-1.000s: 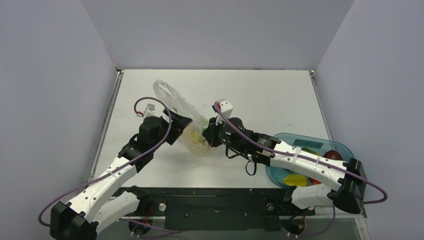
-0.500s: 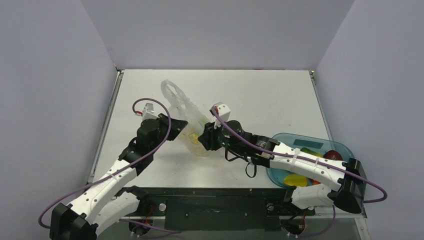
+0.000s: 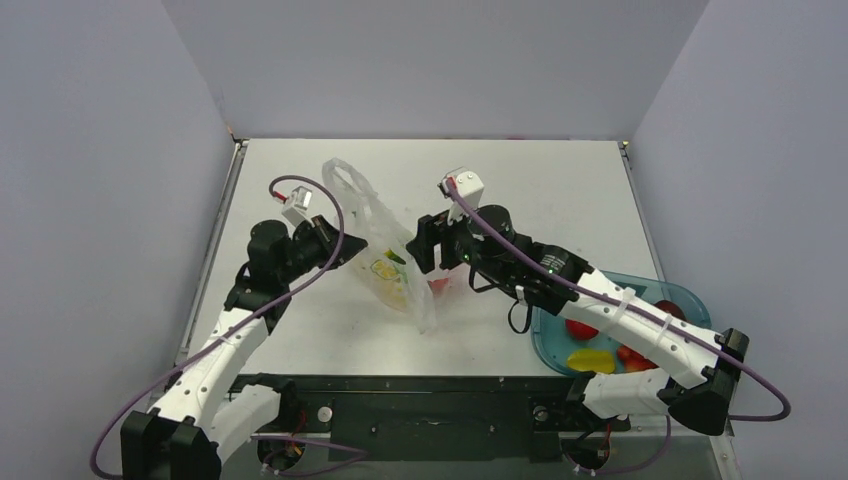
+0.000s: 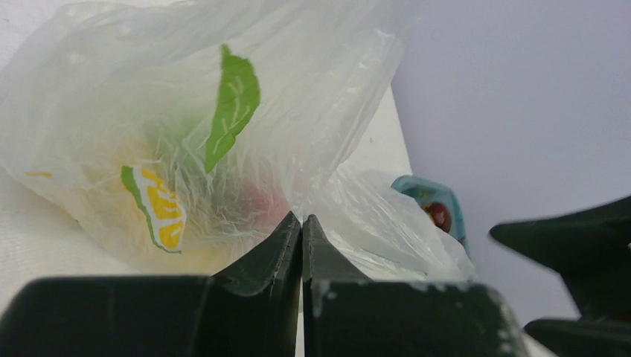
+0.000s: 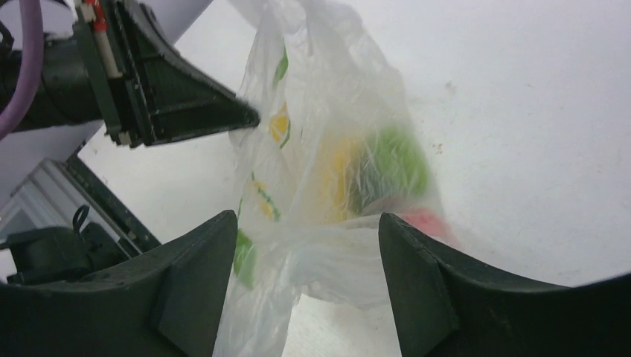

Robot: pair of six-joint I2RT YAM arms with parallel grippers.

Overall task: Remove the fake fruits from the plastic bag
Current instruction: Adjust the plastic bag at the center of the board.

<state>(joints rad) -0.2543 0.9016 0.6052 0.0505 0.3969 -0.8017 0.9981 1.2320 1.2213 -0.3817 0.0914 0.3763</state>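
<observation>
The plastic bag point(image 3: 385, 245) hangs crumpled near the middle of the table, with its handle loops up at the back. My left gripper point(image 3: 350, 250) is shut on the film at the bag's left side; in the left wrist view its fingertips point(image 4: 301, 221) are pinched together on the bag point(image 4: 223, 111). My right gripper point(image 5: 309, 223) is open on the bag's right side, with loose film lying between its fingers. Through the film show fake fruits: a green one point(image 5: 394, 160), a yellow one point(image 5: 338, 171) and a red one point(image 5: 428, 221), which also shows at the bag's lower edge point(image 3: 437, 285).
A teal tray point(image 3: 548, 345) sits at the front right under my right arm, holding red fruit point(image 3: 581, 328) and a yellow piece point(image 3: 590, 358). Grey walls close in the table on three sides. The arm bases and a black rail line the near edge.
My left gripper closed on the bag and barely moved. My right gripper opened and moved up. The bag now hangs taller.
</observation>
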